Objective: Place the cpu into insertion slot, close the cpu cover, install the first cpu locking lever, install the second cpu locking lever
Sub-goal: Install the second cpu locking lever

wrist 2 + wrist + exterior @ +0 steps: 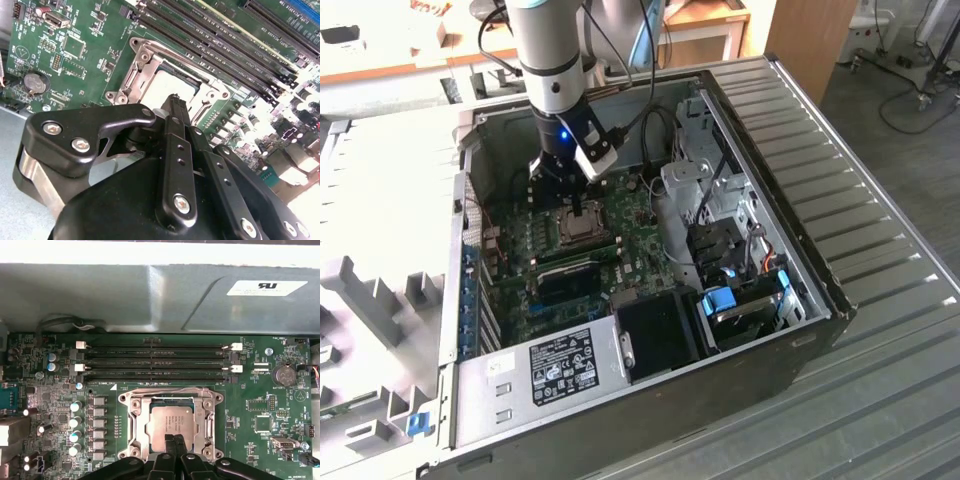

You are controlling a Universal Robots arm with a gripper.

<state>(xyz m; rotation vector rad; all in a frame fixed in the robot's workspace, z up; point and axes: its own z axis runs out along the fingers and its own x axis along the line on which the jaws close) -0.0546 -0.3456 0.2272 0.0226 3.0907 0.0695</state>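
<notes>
The cpu lies flat in the insertion slot, its silvery top showing through the window of the cpu cover. The cover lies down flat around the chip. A thin metal lever runs along the socket edge nearest the memory slots. My gripper is shut with nothing between its fingers, and its tips hover at the edge of the chip farthest from the memory slots. In the second wrist view the closed gripper points at the cpu and the cpu cover. In the exterior view the gripper hangs over the cpu.
Long black memory slots run beside the socket, with the grey case wall behind them. A coin battery and capacitors flank the socket. In the exterior view, a black heatsink block, a power supply and drive cages stand inside the case.
</notes>
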